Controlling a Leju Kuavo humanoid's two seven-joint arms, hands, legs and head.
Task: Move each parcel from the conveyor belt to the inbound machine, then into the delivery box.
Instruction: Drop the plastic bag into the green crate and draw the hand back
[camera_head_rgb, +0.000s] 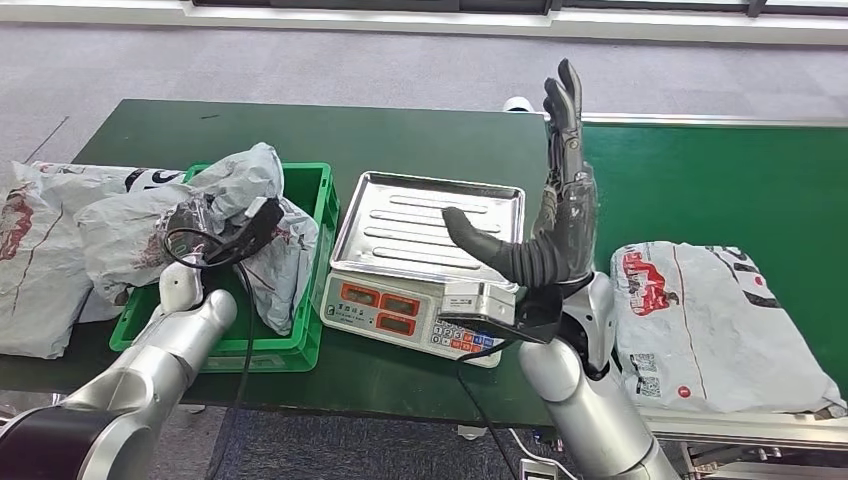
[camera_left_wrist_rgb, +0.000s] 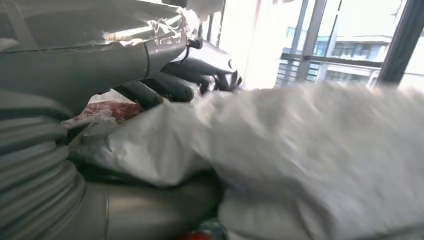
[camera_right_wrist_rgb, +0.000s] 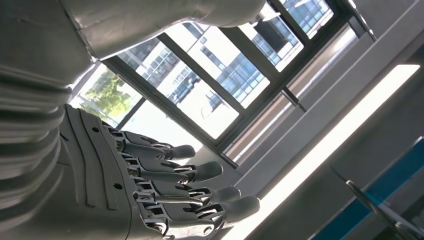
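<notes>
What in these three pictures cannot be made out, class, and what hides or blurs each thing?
- Floor of the green crate, head view: covered by the grey parcel.
- Left hand, head view: mostly buried in that parcel's folds.
- Parcel's print, left wrist view: blurred.
- Scale screen digits, head view: too small.
- Parcel on the belt, head view: near corner hidden by the right arm.

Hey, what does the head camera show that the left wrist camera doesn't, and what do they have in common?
Head view alone: the scale with its bare steel tray, the green crate, a parcel lying on the conveyor belt, another bag left of the crate, and the right hand raised with fingers spread, holding nothing.

Left wrist view alone: windows with buildings outside, beyond the bag.

Both: the left hand letting go of a crumpled grey parcel in the crate.
</notes>
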